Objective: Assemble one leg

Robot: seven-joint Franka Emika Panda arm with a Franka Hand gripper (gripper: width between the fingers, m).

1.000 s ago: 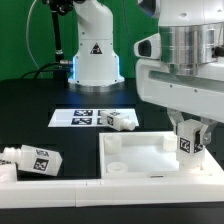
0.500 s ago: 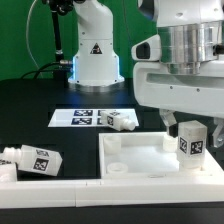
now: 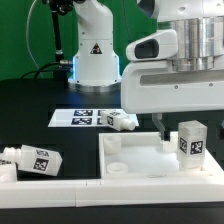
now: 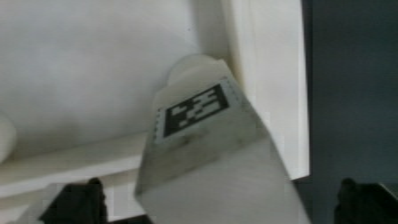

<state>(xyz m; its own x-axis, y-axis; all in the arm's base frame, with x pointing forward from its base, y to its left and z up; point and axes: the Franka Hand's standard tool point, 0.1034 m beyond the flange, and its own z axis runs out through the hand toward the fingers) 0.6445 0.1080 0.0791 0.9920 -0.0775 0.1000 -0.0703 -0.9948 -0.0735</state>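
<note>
The leg [image 3: 190, 143], a white post with a tag, stands upright in the tray-like tabletop's [image 3: 140, 155] corner at the exterior view's right. My gripper [image 3: 187, 124] hangs just above it, open, with one fingertip [image 3: 160, 126] showing beside the leg. In the wrist view the leg [image 4: 210, 150] rises between the two dark fingertips [image 4: 79, 202], and neither touches it; the gripper [image 4: 222, 205] is open and holds nothing. The tabletop's rim [image 4: 267, 80] runs beside the leg.
A second small tagged leg [image 3: 122, 120] lies at the marker board's [image 3: 82, 117] end. A longer white tagged piece [image 3: 30, 160] lies at the exterior view's left. A white rail [image 3: 60, 186] runs along the front. The robot base [image 3: 96, 50] stands behind.
The gripper has let go of the leg, opened and risen. The leg stays upright in the tabletop's corner.
</note>
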